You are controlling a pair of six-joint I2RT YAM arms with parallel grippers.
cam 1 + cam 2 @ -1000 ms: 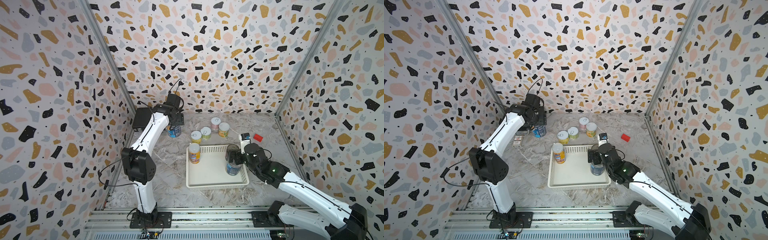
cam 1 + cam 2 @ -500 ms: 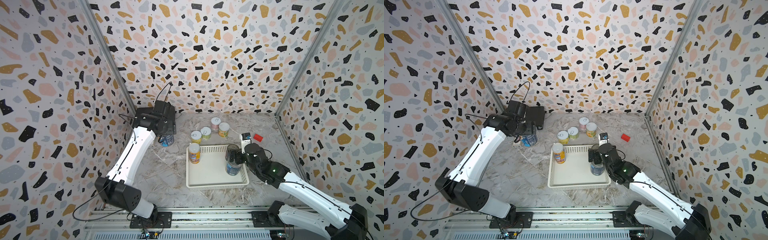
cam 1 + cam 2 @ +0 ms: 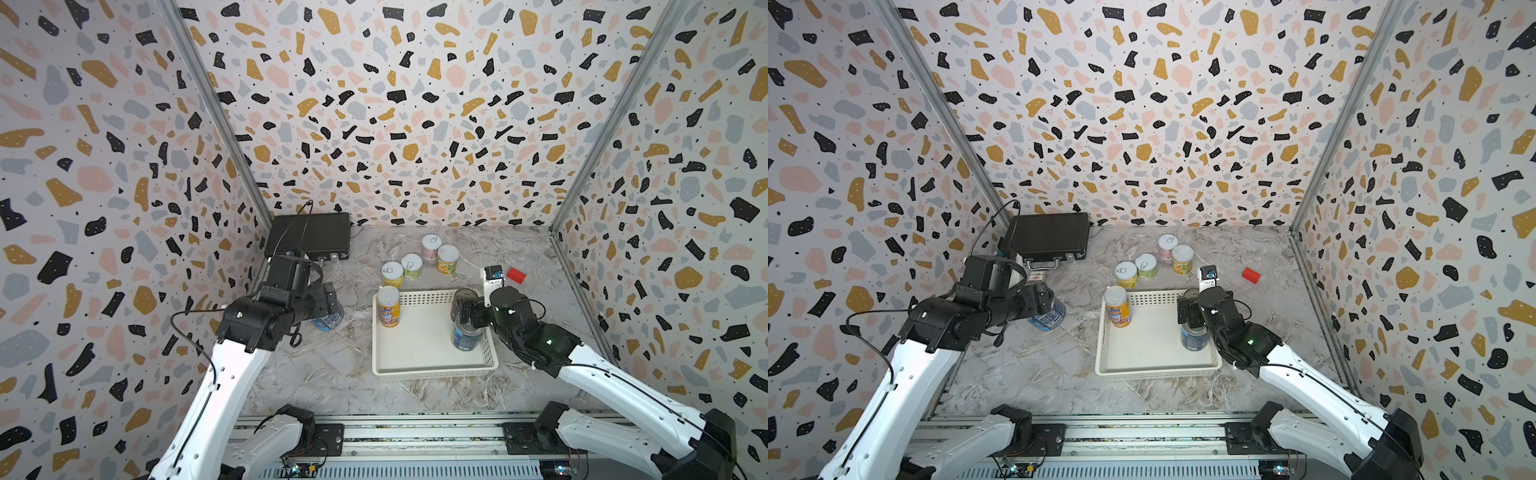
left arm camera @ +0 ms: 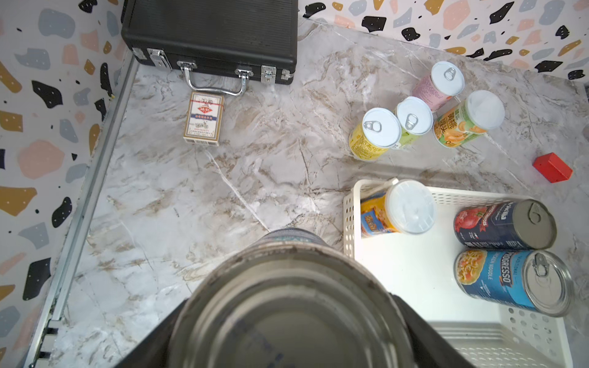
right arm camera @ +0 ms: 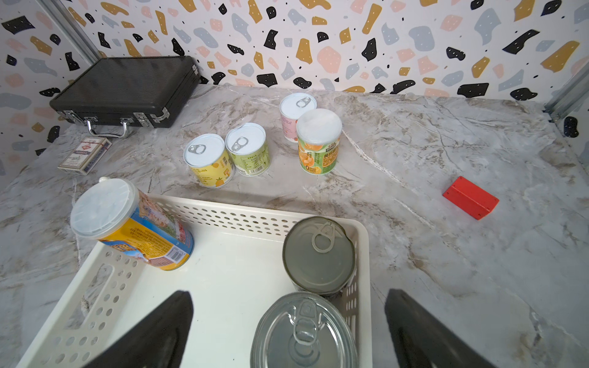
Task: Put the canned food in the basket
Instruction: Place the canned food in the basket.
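My left gripper [image 3: 330, 305] [image 4: 290, 337] is shut on a blue can [image 3: 328, 322] [image 3: 1048, 316] [image 4: 287, 296], held tilted to the left of the basket [image 3: 432, 370] [image 3: 1154, 370]. Inside the white basket stand an orange-yellow can [image 3: 388, 307] [image 5: 134, 226], a navy can [image 4: 503, 224] [image 5: 318, 253] and a blue can [image 3: 465, 337] [image 5: 302, 331]. My right gripper [image 3: 468, 315] [image 5: 288, 334] hangs open over that blue can, one finger on each side. Behind the basket stand a yellow can [image 3: 392, 274], a green can [image 3: 411, 266], a pink can [image 3: 431, 246] and a green-orange can [image 3: 448, 258].
A black briefcase [image 3: 309, 237] lies in the back left corner, with a flat card packet [image 4: 204, 119] in front of it. A small red block [image 3: 516, 275] sits right of the cans. Patterned walls close the table on three sides.
My left arm has swung from beside the briefcase forward and a little to the left, carrying the blue can. The right arm has stayed in place, open over the basket.
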